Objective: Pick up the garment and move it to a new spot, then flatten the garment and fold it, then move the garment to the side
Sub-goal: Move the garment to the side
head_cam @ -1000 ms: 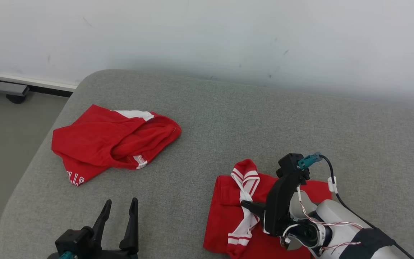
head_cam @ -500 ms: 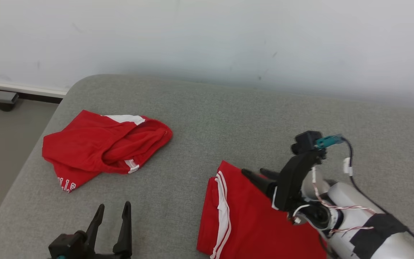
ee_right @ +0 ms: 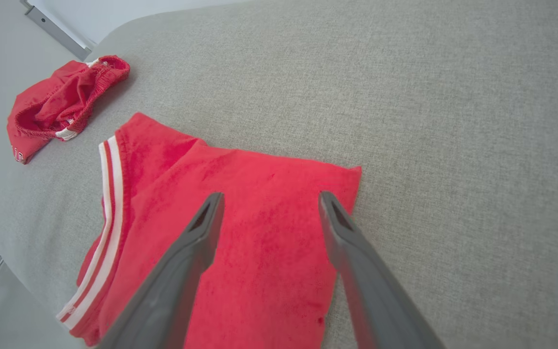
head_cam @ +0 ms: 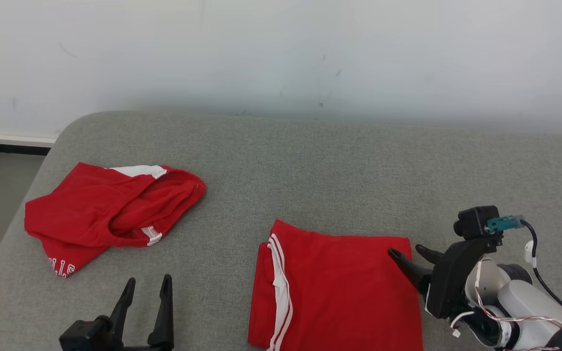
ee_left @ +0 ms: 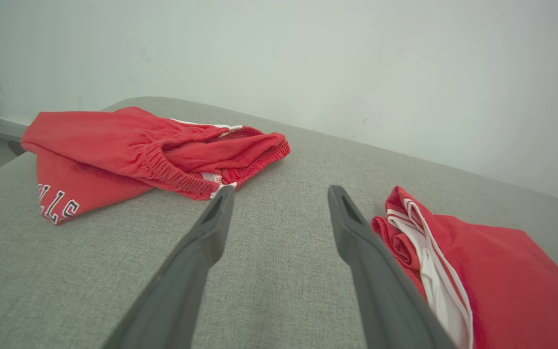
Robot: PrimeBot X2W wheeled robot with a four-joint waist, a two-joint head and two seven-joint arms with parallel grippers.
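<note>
Crumpled red shorts (head_cam: 110, 214) were noted far left on the grey cushion (head_cam: 310, 170). The left gripper (head_cam: 148, 280) was held wide open, empty. The folded red garment (head_cam: 344, 287) was laid flat right of centre. The right gripper (head_cam: 405, 249) was spread open, empty, by its right edge.

Fingers apart, the left end effector (ee_left: 280, 190) points between a crumpled garment (ee_left: 114, 140) and a folded garment (ee_left: 497, 261).
</note>
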